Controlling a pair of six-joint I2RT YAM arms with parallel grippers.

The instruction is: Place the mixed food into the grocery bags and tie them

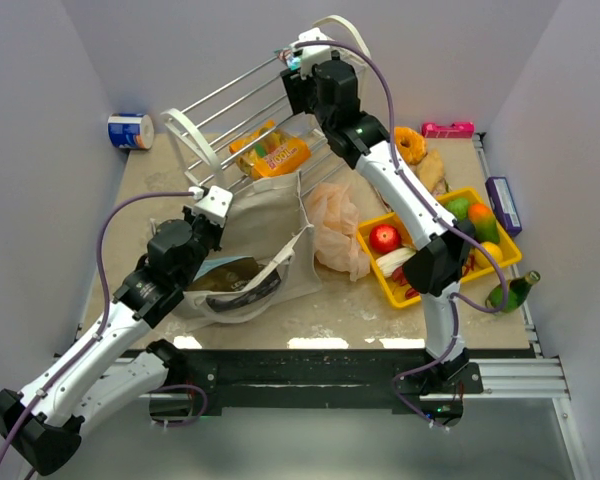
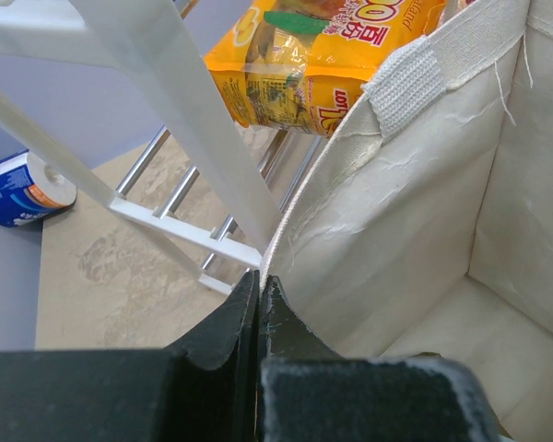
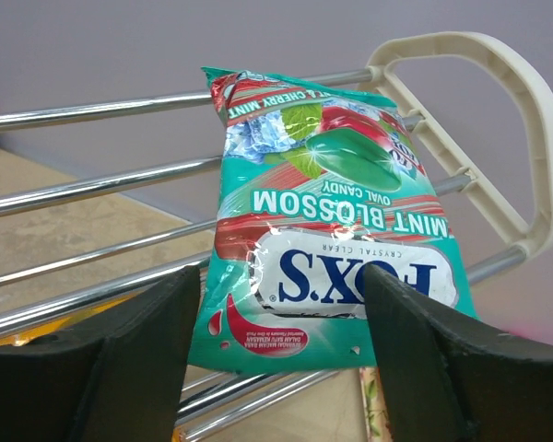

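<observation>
The rack (image 3: 74,110) leans against the back wall and takes up most of the rear table (image 1: 160,180). In front of it the tote (image 1: 255,215) lies with its mouth pulled open. The left gripper (image 2: 260,276) is closed tight on its rim, and the stretch of lining shown at that wrist is bare. The pink bag (image 1: 332,225) lies slack and untied beside the tray (image 1: 368,240); I cannot tell whether anything is in it.

By my reading the task is barely begun – packing and both knots are left.

The orange packet (image 1: 272,152) rests on the rack's lower bars, just behind the tote. The mint packet (image 3: 327,221) hangs high on the bars, framed by the right gripper (image 3: 281,276), whose jaws stand apart on either side without yet pinching it. The apple (image 1: 384,238) and other fruit sit in the tray, under the right arm's reach.

The bars close behind the mint packet crowd the grasp. A donut (image 1: 410,143), bottle (image 1: 510,292) and paper roll lie clear of it.
</observation>
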